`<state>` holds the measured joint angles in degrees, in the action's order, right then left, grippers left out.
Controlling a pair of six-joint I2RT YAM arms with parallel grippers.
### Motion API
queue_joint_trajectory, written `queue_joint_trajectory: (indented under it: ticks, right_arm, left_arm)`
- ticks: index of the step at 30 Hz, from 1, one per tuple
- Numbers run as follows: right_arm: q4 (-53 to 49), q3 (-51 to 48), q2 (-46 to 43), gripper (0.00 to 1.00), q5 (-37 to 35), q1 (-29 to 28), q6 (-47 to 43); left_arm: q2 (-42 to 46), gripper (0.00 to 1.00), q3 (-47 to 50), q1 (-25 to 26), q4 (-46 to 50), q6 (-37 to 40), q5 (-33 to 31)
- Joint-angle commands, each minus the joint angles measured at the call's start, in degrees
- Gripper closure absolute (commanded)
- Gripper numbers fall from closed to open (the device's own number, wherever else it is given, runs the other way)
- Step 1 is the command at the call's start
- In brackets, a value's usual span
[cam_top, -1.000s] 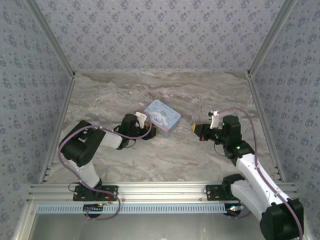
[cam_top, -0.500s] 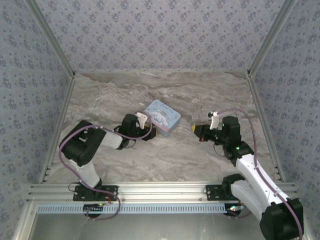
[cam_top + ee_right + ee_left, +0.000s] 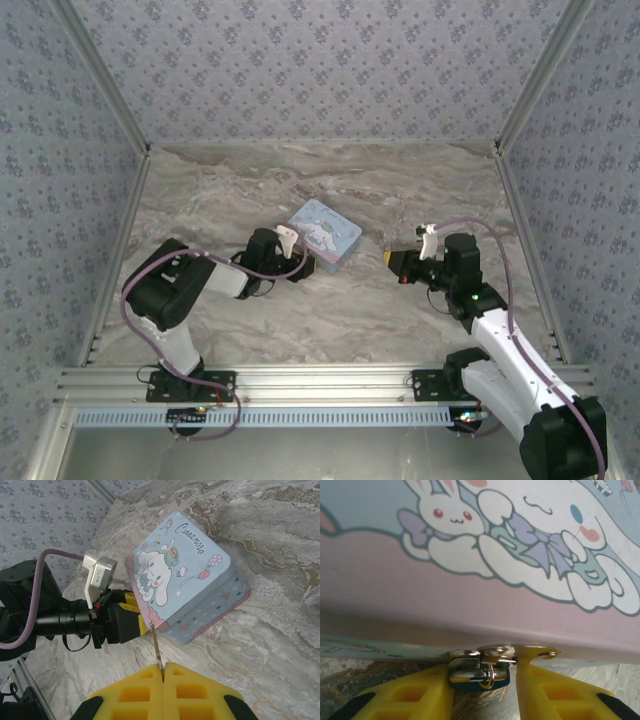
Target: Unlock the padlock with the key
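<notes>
Little has changed over the last second: the left gripper point(image 3: 301, 267) has crept a touch nearer the tin point(image 3: 325, 232), while the right gripper point(image 3: 396, 262) stays almost where it was. In the left wrist view, the left gripper point(image 3: 485, 666) is narrowed on the padlock point(image 3: 479, 679), with a yellow finger point(image 3: 420, 695) close against each side of it. The padlock hangs straight ahead of those fingers, at the clasp under the tin's point(image 3: 470, 605) rim. The right gripper point(image 3: 163, 669) is pressed closed on the key point(image 3: 156, 647), whose thin blade juts forward from the fingertips. Ahead of that blade sits the tin point(image 3: 185, 580), with the left arm's fingers at its near corner. The left gripper stands low over the marble table point(image 3: 330, 320), the right one higher.
</notes>
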<state>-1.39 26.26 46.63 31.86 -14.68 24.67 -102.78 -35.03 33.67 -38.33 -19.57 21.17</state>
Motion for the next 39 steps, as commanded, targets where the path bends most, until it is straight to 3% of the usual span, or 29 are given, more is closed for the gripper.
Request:
queue_joint_trajectory:
  ticks: [1, 11, 16, 22, 27, 39]
  right_arm:
    - [1.25, -0.33, -0.69, 1.00, -0.22, -0.42, 0.82]
    - [0.19, -0.53, -0.67, 1.00, -1.41, -0.99, -0.03]
    - [-1.37, -0.17, 1.11, 1.00, -6.17, -5.56, -3.25]
    - [2.51, -0.03, 9.10, 1.00, -12.69, -15.26, -7.17]
    - [7.17, 1.68, 18.17, 1.00, -13.41, -20.42, -9.96]
    - [14.55, 5.37, 31.32, 1.00, -11.67, -23.15, -13.88]
  left_arm:
    - [-1.97, 0.66, -1.09, 0.96, -0.92, -1.46, 0.63]
    - [-0.65, 0.75, -1.16, 1.10, -1.02, -3.73, 0.50]
    - [3.27, 0.76, -2.28, 1.16, 3.73, -7.19, 0.20]
    - [7.88, 0.77, -5.47, 1.22, 12.25, -13.29, 0.32]
    - [10.45, 0.79, -9.17, 1.43, 19.21, -17.78, 1.64]
    - [8.14, 0.82, -16.47, 2.31, 25.23, -27.44, 7.49]
